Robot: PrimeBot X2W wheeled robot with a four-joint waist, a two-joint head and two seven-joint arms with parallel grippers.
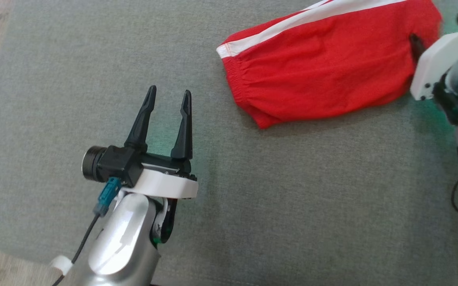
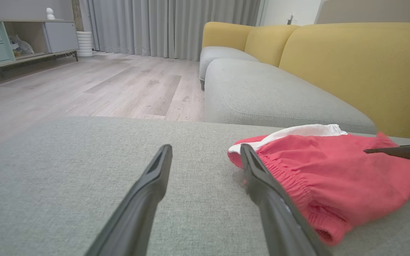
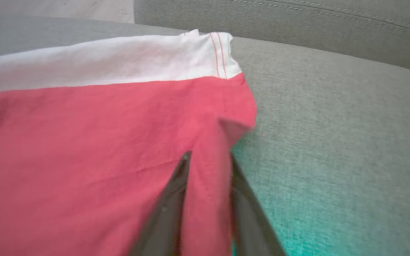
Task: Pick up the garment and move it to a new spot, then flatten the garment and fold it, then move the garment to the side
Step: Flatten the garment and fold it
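Cushion, grey and broad [image 1: 253, 222], lies under both grippers. Ahead of the left gripper, beyond the cushion's far edge, stand a yellow sofa [image 2: 351, 71] and pale wooden floor [image 2: 84, 85]. The garment [image 1: 324, 67], red shorts with a white stripe [image 1: 312, 18], lies flat on the cushion, ahead of the left gripper and off to its right side, with its gathered elastic waistband [image 1: 233, 75] at the end nearest that gripper. The left gripper [image 1: 169, 93] hovers over bare cushion, apart from the cloth, its two dark fingers spread wide with nothing between them. The right gripper [image 3: 209, 156] is at the garment's opposite end, near the hem corner. In the right wrist view its fingers stand close together, one on each side of a raised ridge of red cloth, pinching it. The white stripe runs along the garment's edge farthest from its fingertips.
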